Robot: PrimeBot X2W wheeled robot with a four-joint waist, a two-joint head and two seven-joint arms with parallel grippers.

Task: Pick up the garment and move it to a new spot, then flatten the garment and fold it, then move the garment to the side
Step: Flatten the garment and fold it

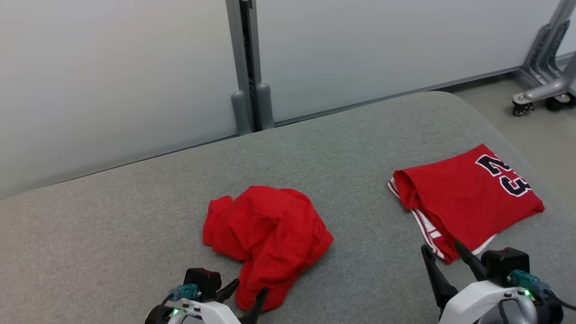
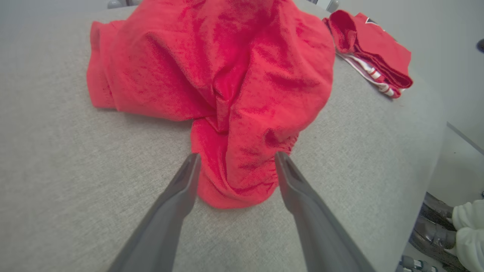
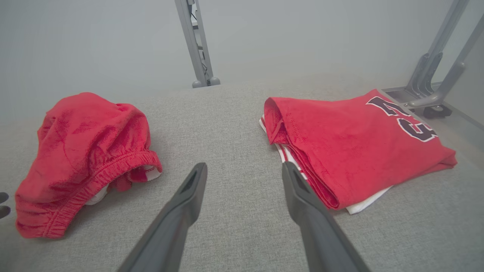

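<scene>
A crumpled red garment (image 1: 265,229) with an elastic hem lies in a heap on the grey padded table (image 1: 135,225), near its front middle. My left gripper (image 1: 249,288) is open at the heap's near edge. In the left wrist view the garment (image 2: 227,75) has its lowest fold between the spread fingers of the left gripper (image 2: 237,155), which are not closed on it. My right gripper (image 1: 441,245) is open over bare table, apart from the heap. The right wrist view has the garment (image 3: 83,151) at the left and the right gripper (image 3: 244,165) holding nothing.
A folded red jersey (image 1: 468,193) with dark numerals lies at the table's right, just beyond my right fingertips; it is also in the wrist views (image 2: 374,53) (image 3: 351,139). A grey post (image 1: 247,63) stands behind the table. A wheeled metal stand (image 1: 544,85) is on the floor past the right edge.
</scene>
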